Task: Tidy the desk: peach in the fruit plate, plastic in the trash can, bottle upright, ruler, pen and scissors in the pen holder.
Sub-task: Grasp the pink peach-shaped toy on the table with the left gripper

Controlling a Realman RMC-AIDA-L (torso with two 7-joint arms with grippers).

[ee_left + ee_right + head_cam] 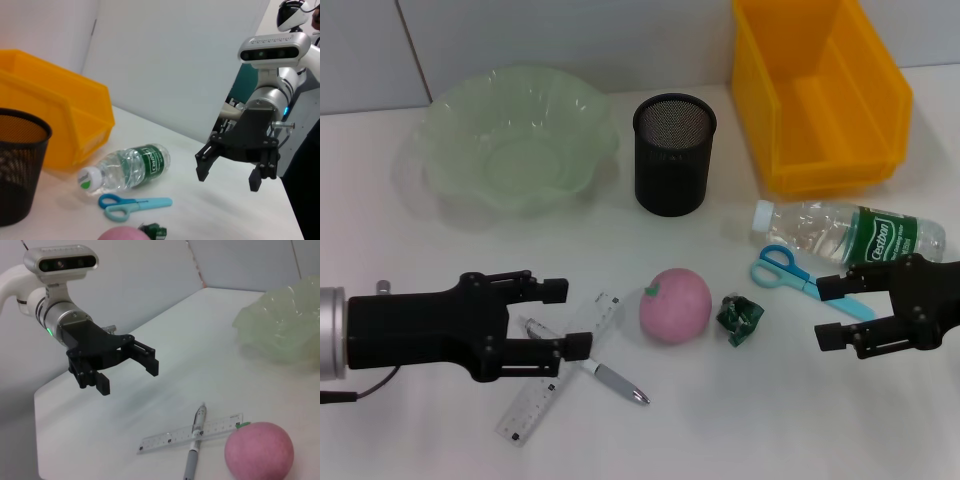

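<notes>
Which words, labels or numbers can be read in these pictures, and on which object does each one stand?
"Cestbon": white letters on the green label of the lying water bottle.
Ruler: printed scale marks and numbers, too small to read.
Pen, scissors, pen holder: no text visible.

peach [674, 304]: one
plate [520, 135]: one
plastic scrap [741, 319]: one
bin [817, 93]: one
bottle [848, 233]: one, lying down
ruler [560, 366]: one
pen [588, 362]: one
scissors [802, 278]: one pair
pen holder [673, 153]: one
grippers: two, left gripper [561, 318] and right gripper [825, 312]
</notes>
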